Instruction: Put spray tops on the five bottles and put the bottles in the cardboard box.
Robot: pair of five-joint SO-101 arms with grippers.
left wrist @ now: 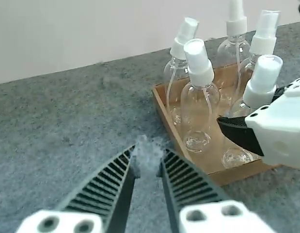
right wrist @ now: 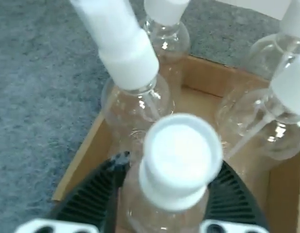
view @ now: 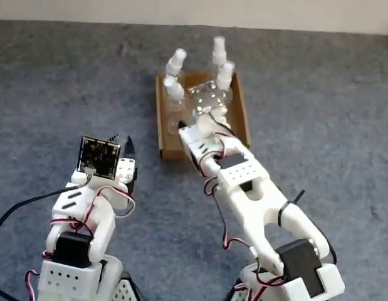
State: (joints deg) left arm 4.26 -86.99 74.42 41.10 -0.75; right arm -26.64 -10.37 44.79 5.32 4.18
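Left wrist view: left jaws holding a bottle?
No, only grey carpet shows between the left jaws; the bottles stand in the cardboard box.

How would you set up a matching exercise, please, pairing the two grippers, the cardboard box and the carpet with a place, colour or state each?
Things:
1. left gripper
2. right gripper
3. cardboard box
4. carpet

Descriptions:
a. brown, with bottles standing in it
b. grey
c. fingers on either side of a bottle in the box
d. over bare carpet, holding nothing

Pairs: 1-d, 2-c, 3-a, 4-b.
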